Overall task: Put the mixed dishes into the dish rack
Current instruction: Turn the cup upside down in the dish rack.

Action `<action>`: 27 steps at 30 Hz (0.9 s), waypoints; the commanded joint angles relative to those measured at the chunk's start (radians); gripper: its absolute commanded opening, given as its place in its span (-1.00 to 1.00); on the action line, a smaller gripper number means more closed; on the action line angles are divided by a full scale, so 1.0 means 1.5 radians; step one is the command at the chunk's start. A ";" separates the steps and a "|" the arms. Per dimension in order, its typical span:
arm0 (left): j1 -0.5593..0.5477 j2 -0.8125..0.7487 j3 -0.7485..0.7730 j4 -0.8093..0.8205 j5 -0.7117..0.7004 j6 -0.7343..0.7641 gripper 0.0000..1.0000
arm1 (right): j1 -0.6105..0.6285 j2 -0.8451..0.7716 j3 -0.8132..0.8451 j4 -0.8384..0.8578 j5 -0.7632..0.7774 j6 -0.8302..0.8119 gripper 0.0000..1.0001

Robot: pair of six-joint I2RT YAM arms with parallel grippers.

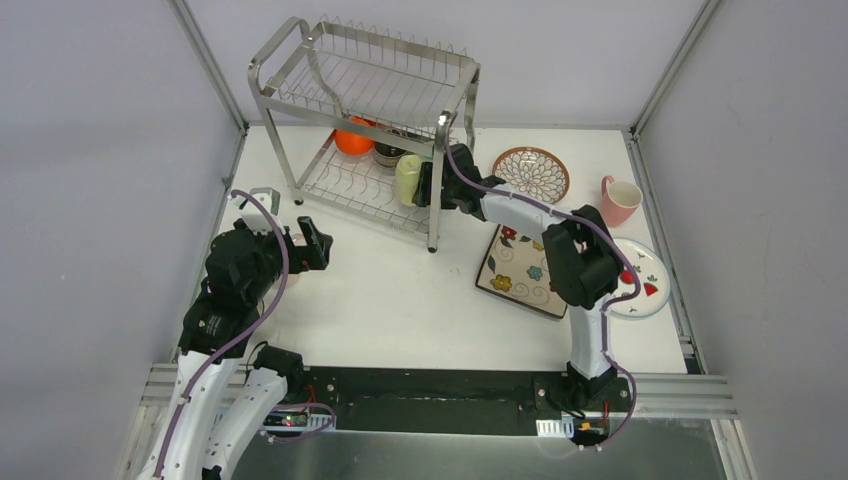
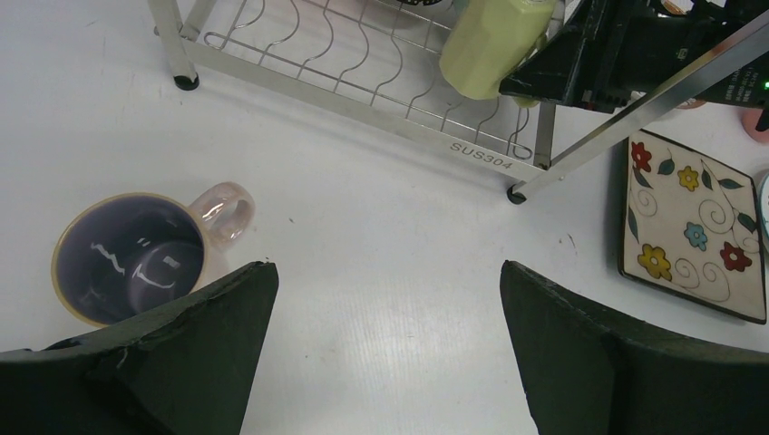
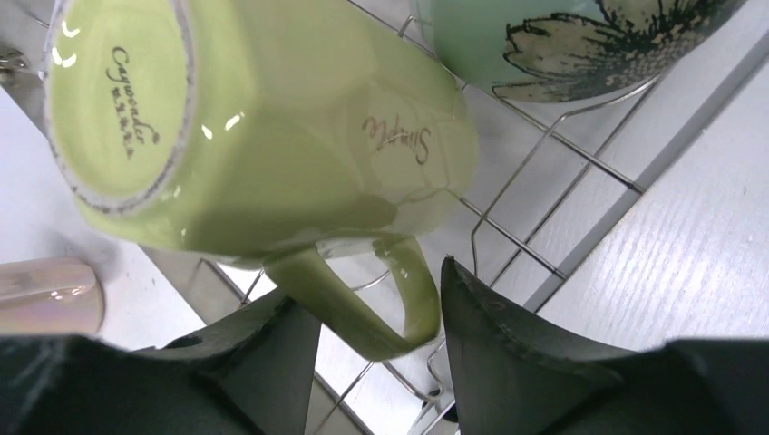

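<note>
White worktop (image 1: 400,290): dish rack (image 1: 372,75) at the right hand (image 3: 381,317); petal plate (image 1: 531,173), floral plate (image 1: 522,268), red-marked plate (image 1: 648,285) and pink mug (image 1: 620,200) to its right; pale mug (image 2: 131,258) beside the left hand (image 2: 385,362).

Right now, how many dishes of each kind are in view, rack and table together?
Mugs: 3 (green mug, pink mug, pale mug)
Plates: 3 (round plate, square plate, white plate)
Bowls: 2 (orange bowl, mint bowl)
Total: 8

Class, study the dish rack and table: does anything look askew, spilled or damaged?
The yellow-green mug is upside down at the dish rack's lower shelf, with its base showing and its handle between the fingers of the right tool. Nothing looks spilled or broken.
</note>
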 commanded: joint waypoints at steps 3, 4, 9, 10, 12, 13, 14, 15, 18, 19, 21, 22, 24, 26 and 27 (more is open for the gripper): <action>-0.007 0.001 0.001 0.006 -0.013 0.013 0.96 | -0.003 -0.082 -0.031 0.060 -0.036 0.046 0.05; -0.007 0.000 0.001 0.006 -0.014 0.013 0.96 | -0.004 -0.085 -0.034 0.061 -0.041 0.050 0.06; -0.007 0.002 -0.001 0.006 -0.015 0.014 0.96 | -0.009 -0.102 -0.042 0.064 -0.054 0.058 0.06; -0.007 0.003 0.000 0.006 -0.015 0.013 0.96 | -0.010 -0.105 -0.045 0.063 -0.054 0.058 0.06; -0.007 0.004 -0.001 0.006 -0.015 0.013 0.96 | -0.013 -0.115 -0.050 0.064 -0.056 0.059 0.04; -0.007 0.004 0.000 0.006 -0.015 0.013 0.96 | -0.016 -0.119 -0.054 0.063 -0.057 0.060 0.02; -0.007 0.004 0.000 0.005 -0.015 0.010 0.96 | -0.018 -0.121 -0.058 0.062 -0.060 0.064 0.00; -0.007 0.003 0.001 0.006 -0.015 0.006 0.96 | -0.021 -0.125 -0.063 0.062 -0.062 0.069 -0.03; -0.007 -0.001 -0.002 0.013 -0.002 -0.004 0.94 | -0.028 -0.141 -0.084 0.062 -0.071 0.079 -0.09; -0.007 -0.001 -0.006 0.018 0.004 -0.010 0.93 | -0.030 -0.147 -0.092 0.062 -0.071 0.082 -0.10; -0.007 0.005 -0.013 0.025 0.008 -0.027 0.91 | -0.034 -0.165 -0.108 0.063 -0.066 0.085 -0.06; -0.007 0.010 -0.015 0.027 0.009 -0.038 0.91 | -0.035 -0.176 -0.117 0.063 -0.062 0.085 -0.02; -0.007 0.022 -0.019 0.035 0.019 -0.059 0.90 | -0.037 -0.201 -0.140 0.062 -0.053 0.081 0.09; -0.007 0.034 -0.026 0.050 0.045 -0.078 0.89 | -0.043 -0.239 -0.167 0.058 -0.054 0.076 0.18; -0.007 0.040 -0.029 0.060 0.059 -0.093 0.89 | -0.047 -0.258 -0.185 0.055 -0.052 0.074 0.21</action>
